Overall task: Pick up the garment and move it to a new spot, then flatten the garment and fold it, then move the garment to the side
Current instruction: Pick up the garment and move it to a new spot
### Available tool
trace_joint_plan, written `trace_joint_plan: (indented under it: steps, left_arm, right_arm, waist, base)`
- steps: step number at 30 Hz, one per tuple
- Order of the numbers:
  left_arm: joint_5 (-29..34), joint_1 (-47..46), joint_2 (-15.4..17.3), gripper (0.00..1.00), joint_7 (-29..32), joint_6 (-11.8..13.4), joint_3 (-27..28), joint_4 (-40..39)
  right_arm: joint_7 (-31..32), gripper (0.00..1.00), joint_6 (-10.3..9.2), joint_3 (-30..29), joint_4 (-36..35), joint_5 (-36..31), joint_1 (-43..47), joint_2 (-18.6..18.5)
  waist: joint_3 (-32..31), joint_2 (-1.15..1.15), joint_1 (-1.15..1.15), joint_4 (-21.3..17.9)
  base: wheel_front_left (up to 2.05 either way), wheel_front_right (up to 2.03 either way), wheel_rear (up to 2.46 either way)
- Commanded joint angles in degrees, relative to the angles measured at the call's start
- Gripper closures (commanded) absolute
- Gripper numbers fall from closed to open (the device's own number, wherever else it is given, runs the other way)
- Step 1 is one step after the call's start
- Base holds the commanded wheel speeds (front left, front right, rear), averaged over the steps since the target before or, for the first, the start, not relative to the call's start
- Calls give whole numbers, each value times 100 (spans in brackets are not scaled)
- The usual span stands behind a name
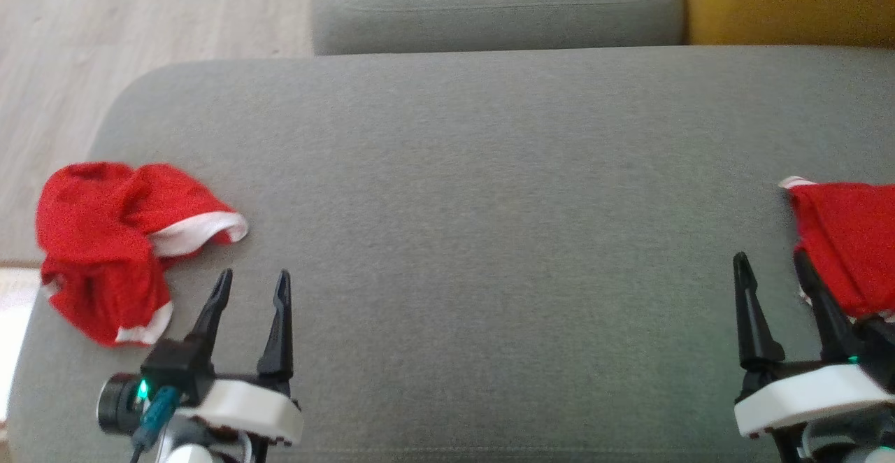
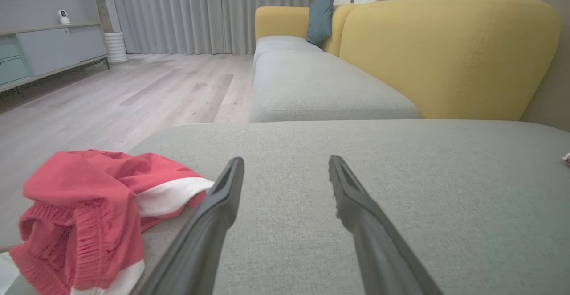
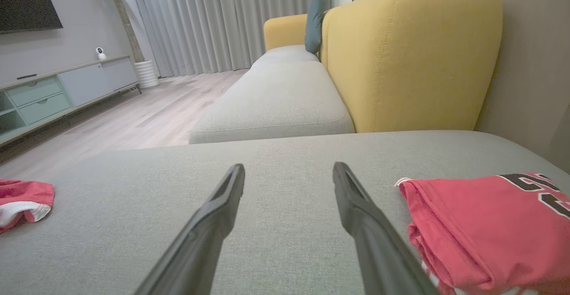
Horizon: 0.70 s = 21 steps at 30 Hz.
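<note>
- Where's the crumpled red garment [image 1: 105, 239]?
- At the grey cushion's [image 1: 489, 204] nine o'clock edge, ten o'clock from the left gripper [image 1: 253, 275].
- Grippers?
- Both released. The right gripper [image 1: 769, 257] stands beside a folded red garment [image 1: 849, 239] at three o'clock.

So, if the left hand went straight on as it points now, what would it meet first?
Likely only the grey cushion: the left hand points across it, the crumpled red garment lying left of that line. Its height above the fabric is unclear.
</note>
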Motion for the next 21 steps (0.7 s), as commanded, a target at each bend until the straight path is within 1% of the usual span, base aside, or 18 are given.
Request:
trace_joint_plan:
  steps: [1, 6, 9, 14, 18, 21]
  left_arm:
    - [-17, -430, 66, 0, -43, 12, 166, -187]
    - [1, -686, 51, 0, -110, -26, 146, -100]
    - [-20, -812, 50, 0, -159, -94, 156, -60]
    - [-53, -963, 75, 0, -205, -172, 233, 52]
    - [-75, -1010, 92, 0, -219, -237, 282, 125]
    - [-104, -1017, 78, 0, -223, -260, 314, 142]
  right_arm:
    - [20, 0, 37, 120, -287, 0, -184, -37]
    - [86, 0, 37, 142, -417, -63, -246, -37]
    - [134, 0, 37, 166, -493, -104, -288, -37]
    - [216, 0, 37, 256, -578, -145, -357, -37]
    - [245, 0, 37, 326, -579, -142, -399, -37]
    - [249, 0, 37, 349, -585, -143, -428, -37]
  waist:
    - [75, 0, 0, 252]
    - [125, 0, 0, 887]
    - [149, 0, 0, 1324]
    - [170, 0, 0, 1915]
    - [159, 0, 0, 2228]
    - [174, 0, 0, 2342]
  base:
    - [0, 0, 0]
    - [0, 0, 0]
    - [0, 0, 0]
    - [0, 0, 0]
    - [0, 0, 0]
    - [0, 0, 0]
